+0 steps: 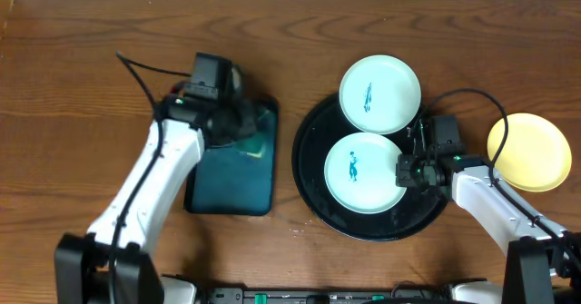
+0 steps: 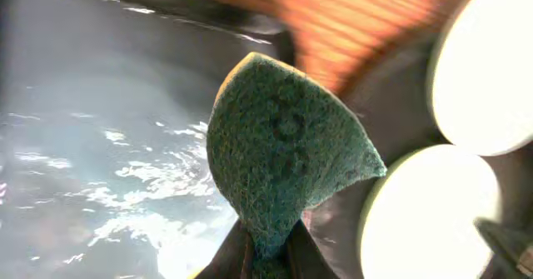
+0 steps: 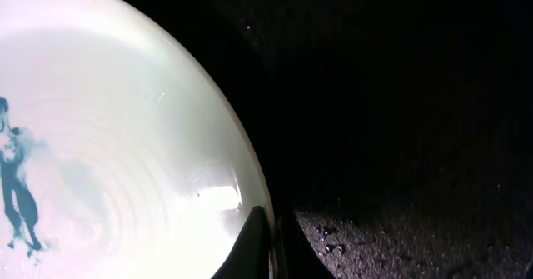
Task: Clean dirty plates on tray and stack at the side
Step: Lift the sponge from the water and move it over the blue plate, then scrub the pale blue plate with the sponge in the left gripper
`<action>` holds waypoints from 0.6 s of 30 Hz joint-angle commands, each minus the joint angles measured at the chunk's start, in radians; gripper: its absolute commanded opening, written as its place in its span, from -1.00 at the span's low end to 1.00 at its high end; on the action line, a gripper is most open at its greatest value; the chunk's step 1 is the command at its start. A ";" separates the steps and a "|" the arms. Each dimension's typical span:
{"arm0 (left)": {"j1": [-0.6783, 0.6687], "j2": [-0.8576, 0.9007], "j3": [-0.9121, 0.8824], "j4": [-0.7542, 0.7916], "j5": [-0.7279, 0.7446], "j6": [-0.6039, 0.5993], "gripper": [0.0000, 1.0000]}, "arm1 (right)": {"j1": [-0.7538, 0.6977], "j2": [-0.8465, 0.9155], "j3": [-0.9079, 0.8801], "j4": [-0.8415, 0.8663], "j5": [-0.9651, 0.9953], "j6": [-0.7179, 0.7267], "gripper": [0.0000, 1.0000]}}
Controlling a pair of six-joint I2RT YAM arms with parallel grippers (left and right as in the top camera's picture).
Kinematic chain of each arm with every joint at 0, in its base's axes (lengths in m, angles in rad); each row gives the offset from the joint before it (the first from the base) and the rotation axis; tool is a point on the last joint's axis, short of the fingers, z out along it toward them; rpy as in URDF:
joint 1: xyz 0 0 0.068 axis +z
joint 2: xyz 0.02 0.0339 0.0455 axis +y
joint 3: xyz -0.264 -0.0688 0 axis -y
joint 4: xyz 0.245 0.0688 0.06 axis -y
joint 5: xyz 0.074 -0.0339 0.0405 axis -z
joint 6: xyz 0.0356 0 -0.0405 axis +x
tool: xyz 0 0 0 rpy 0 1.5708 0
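Note:
A mint-white plate [image 1: 364, 171] with a blue smear lies in the black tray [image 1: 313, 188]; it fills the left of the right wrist view [image 3: 108, 171]. A second smeared mint-white plate [image 1: 379, 93] overlaps the tray's far rim. The pale yellow plate [image 1: 530, 152] lies on the table to the right. My right gripper [image 1: 403, 171] is shut on the near plate's right rim [image 3: 268, 246]. My left gripper [image 1: 238, 127] is shut on a green sponge [image 2: 283, 141] above the teal tray.
The rectangular dark teal tray [image 1: 231, 181] lies left of the black tray, its wet surface showing in the left wrist view [image 2: 100, 146]. Cables run over the table behind both arms.

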 commanded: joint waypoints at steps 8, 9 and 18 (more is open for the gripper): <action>-0.367 0.082 0.017 0.234 0.007 -0.161 -0.85 | 0.029 0.026 0.011 0.005 -0.015 0.002 -0.98; -0.396 0.105 0.017 0.265 0.007 -0.190 -0.85 | 0.030 0.026 0.011 0.003 -0.015 0.002 -0.98; -0.538 0.306 0.017 0.486 0.037 -0.377 -0.85 | 0.029 0.026 0.011 0.005 -0.015 0.002 -0.98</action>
